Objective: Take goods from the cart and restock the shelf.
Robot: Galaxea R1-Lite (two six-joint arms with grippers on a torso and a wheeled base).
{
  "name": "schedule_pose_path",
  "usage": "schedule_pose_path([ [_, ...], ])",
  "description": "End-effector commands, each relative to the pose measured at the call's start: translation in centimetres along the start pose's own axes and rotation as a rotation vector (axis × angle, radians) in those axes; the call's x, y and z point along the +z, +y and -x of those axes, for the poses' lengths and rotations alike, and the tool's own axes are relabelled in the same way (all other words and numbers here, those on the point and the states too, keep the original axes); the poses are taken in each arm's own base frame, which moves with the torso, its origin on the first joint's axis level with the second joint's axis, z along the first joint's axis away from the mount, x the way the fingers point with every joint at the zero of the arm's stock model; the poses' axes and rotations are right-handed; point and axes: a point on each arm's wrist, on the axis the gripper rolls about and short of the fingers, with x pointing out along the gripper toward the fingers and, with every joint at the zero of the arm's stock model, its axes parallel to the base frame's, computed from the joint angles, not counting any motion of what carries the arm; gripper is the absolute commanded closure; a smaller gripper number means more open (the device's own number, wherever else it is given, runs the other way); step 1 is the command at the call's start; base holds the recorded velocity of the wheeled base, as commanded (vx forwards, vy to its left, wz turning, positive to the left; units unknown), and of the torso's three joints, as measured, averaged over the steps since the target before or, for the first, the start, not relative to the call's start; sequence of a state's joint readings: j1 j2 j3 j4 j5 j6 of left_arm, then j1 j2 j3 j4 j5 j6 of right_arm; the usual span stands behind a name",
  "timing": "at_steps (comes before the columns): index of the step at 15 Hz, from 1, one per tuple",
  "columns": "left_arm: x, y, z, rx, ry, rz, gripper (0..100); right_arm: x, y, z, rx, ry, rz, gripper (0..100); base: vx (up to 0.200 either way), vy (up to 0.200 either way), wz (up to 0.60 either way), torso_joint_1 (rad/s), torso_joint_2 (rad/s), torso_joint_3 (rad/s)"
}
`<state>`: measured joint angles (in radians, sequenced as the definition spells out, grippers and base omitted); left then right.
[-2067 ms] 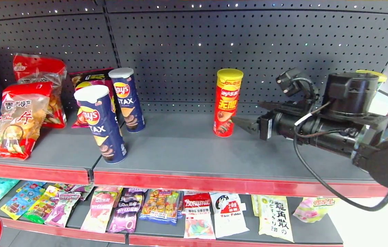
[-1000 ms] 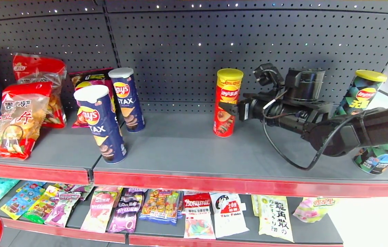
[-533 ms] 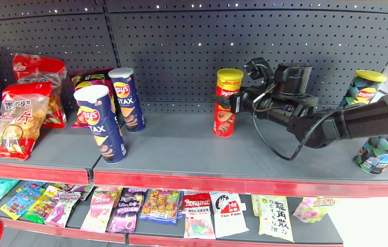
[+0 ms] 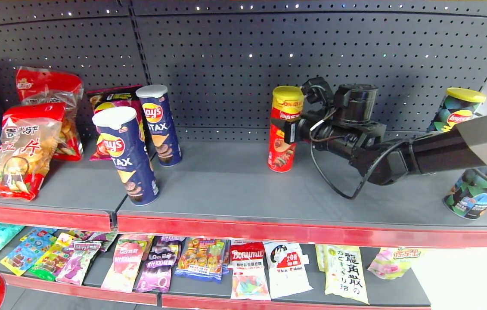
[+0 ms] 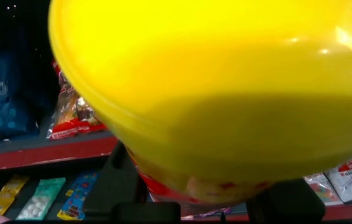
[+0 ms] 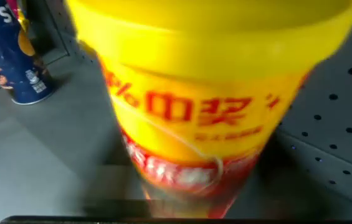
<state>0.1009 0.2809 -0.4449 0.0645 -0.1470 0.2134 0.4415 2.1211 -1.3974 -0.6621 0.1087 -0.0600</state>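
Red can (image 4: 280, 155): upright on shelf (image 4: 226, 185) | right claw (image 4: 285, 130) at its upper body, grip I cannot tell | left claw (image 5: 204, 202) clamps spare can (image 5: 225, 74) | step, I judge: grasping | next: finish the grip and move the can, no tipping.

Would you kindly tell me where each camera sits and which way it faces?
Head view: on the robot's head, facing forward and down at the shelf; the right gripper, extended from the right, is at the shelved chip can.
Left wrist view: on the left wrist, facing the yellow-lidded held chip can between the jaws of the left gripper, snack shelves beyond.
Right wrist view: on the right wrist, facing the shelved chip can, a blue chip can and pegboard beyond.
Shared: head and right wrist views both show the shelved chip can.
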Motion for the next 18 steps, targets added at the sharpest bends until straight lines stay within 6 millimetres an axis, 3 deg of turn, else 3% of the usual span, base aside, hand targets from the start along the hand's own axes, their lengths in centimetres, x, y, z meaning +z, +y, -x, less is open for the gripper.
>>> schedule_pose_path([
  [1,-0.1,0.0,0.0,0.0,0.003,0.001,100,0.2,0.4,0.1,-0.009,0.0,0.0,100,0.0,0.0,0.0,0.0,0.0,0.0],
  [5,-0.1,0.0,0.0,0.0,0.001,0.0,100,2.3,1.8,1.5,-0.085,-0.033,0.004,100,0.0,0.0,0.0,0.0,0.0,0.0],
  [10,0.0,0.0,0.0,0.0,-0.002,0.0,100,3.3,4.8,7.6,-0.09,-0.001,0.003,100,0.0,0.0,0.0,0.0,0.0,0.0],
  [13,0.0,0.0,0.0,0.0,-0.002,0.0,100,3.0,5.8,9.8,-0.105,0.013,-0.038,100,0.0,0.0,0.0,0.0,0.0,0.0],
  [18,0.0,0.0,0.0,0.0,-0.002,0.0,100,-0.1,7.4,11.0,-0.086,0.037,-0.032,100,0.0,0.0,0.0,0.0,0.0,0.0],
])
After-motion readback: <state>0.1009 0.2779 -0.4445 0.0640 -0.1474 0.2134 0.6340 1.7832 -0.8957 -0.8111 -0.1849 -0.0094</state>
